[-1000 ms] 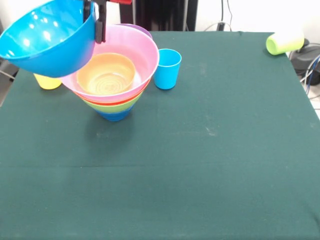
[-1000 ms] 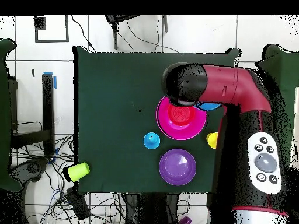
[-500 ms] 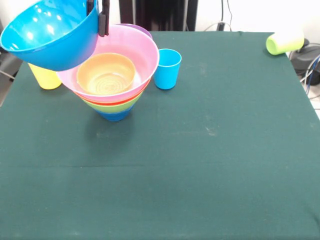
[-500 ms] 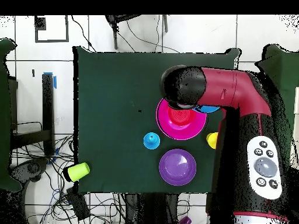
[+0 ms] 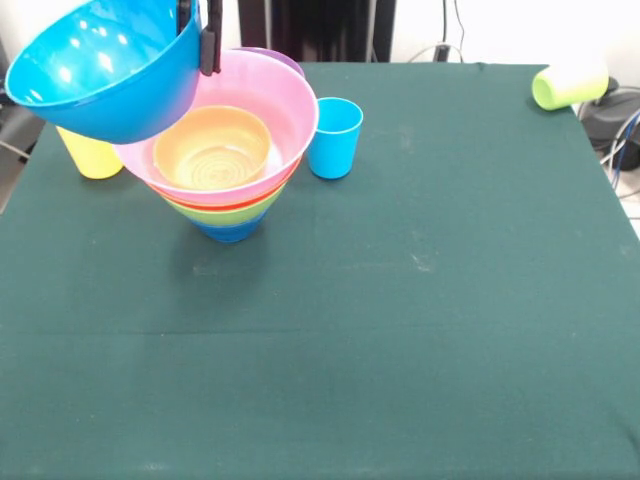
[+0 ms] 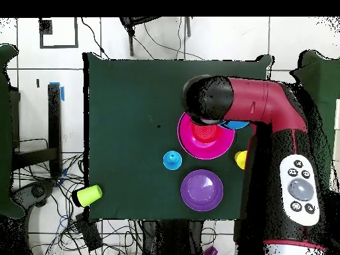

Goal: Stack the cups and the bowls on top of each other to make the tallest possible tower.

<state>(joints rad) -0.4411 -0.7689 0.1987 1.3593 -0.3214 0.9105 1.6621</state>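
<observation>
Upper left of the front view, gripper (image 5: 208, 40) pinching the rim of the glossy light blue bowl (image 5: 105, 68), tilted, held above the tower (image 5: 225, 160), pink bowl (image 5: 290, 110) on top, small orange bowl (image 5: 212, 148) nested inside, dark blue base, light blue cup (image 5: 333, 138) just right.

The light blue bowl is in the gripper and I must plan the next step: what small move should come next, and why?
Probably a short sideways shift to bring the light blue bowl over the tower. The gripper holds it by the rim, tilted and raised, beside and overlapping the pink bowl, not centred over it. The small orange bowl sits inside, so levelling should come before lowering.
</observation>
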